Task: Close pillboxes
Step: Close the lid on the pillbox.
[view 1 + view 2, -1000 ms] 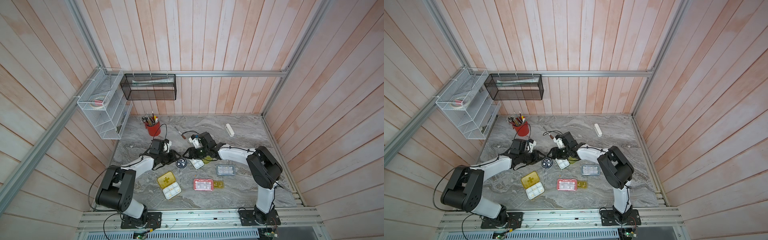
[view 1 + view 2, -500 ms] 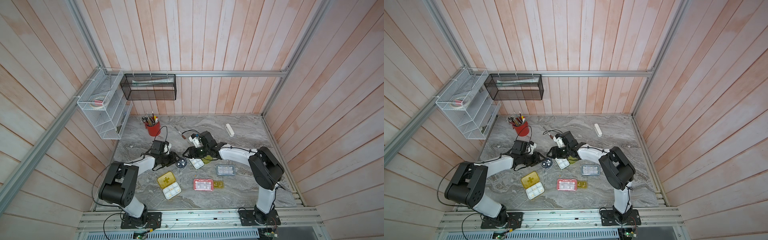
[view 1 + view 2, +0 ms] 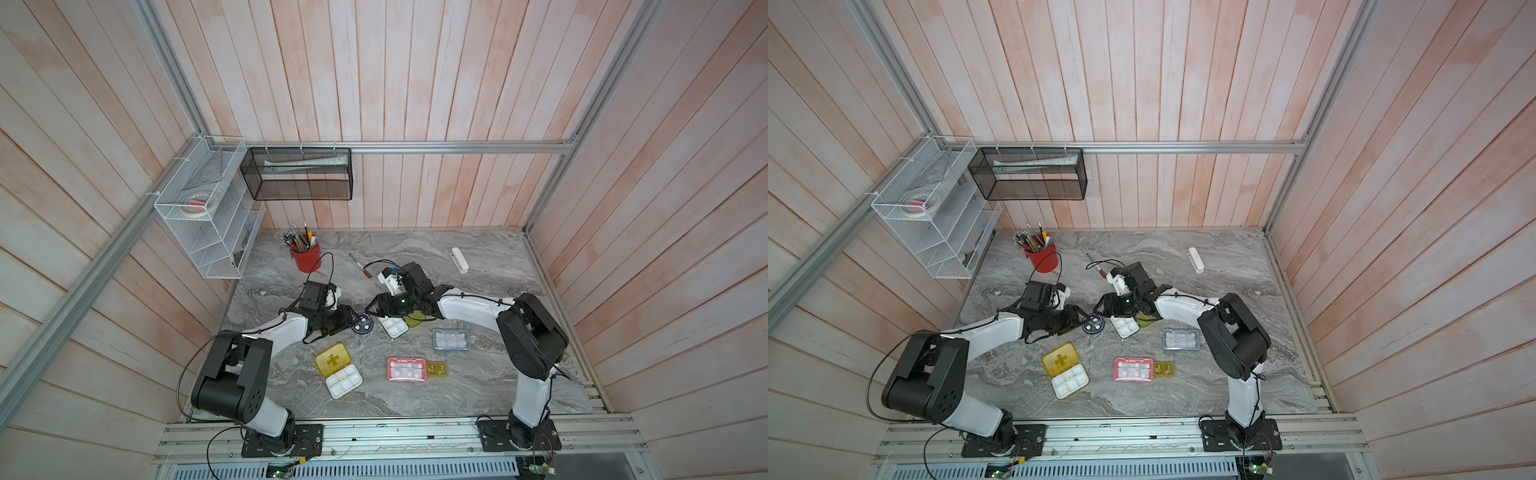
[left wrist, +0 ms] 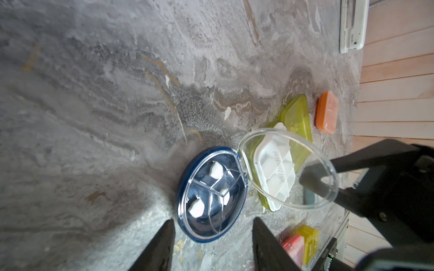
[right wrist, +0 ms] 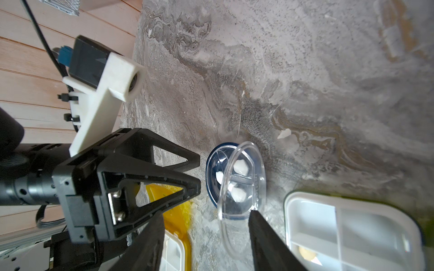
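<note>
The dark round pillbox [image 4: 209, 194] is sitting on the desk [image 4: 94, 93] between both arms, clear lid [image 4: 288, 169] half up. The left jaws are opening wider than before, holding nothing. The right jaws are waiting apart beside the lid, which needs pushing shut

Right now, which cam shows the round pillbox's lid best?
Left wrist: round pillbox and its open clear lid both show broadly. Right wrist sees the lid nearly edge-on across the pillbox. In both top views, just a tiny dark disc.
</note>
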Action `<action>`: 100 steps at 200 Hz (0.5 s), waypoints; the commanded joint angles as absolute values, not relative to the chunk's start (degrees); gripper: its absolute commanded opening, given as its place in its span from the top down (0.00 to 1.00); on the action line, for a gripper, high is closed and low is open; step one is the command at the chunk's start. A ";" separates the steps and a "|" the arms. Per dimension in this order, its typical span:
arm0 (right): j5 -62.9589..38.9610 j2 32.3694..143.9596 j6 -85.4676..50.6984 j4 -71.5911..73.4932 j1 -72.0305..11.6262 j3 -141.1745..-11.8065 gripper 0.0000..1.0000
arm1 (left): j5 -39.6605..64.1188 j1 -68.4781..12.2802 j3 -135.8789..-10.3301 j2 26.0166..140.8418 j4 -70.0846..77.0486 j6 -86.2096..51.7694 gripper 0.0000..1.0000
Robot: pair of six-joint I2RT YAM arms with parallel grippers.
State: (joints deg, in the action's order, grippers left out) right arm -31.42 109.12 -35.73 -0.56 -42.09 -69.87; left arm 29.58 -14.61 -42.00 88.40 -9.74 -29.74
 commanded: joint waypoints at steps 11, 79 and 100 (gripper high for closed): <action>-31.82 108.19 -35.20 -1.58 -42.23 -69.26 0.41 | 30.27 -14.36 -39.91 89.79 -7.41 -29.96 0.45; -31.83 109.78 -34.70 -3.60 -42.27 -71.98 0.41 | 31.35 -14.37 -38.84 91.17 -4.94 -30.26 0.45; -31.53 109.60 -34.63 -3.39 -42.12 -71.73 0.41 | 31.49 -14.37 -39.83 91.80 -6.30 -29.62 0.45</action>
State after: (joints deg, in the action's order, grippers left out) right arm -31.55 109.16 -35.68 -1.83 -42.09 -70.30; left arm 30.50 -14.61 -39.44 90.70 -6.39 -30.17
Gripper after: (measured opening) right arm 0.591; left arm 0.553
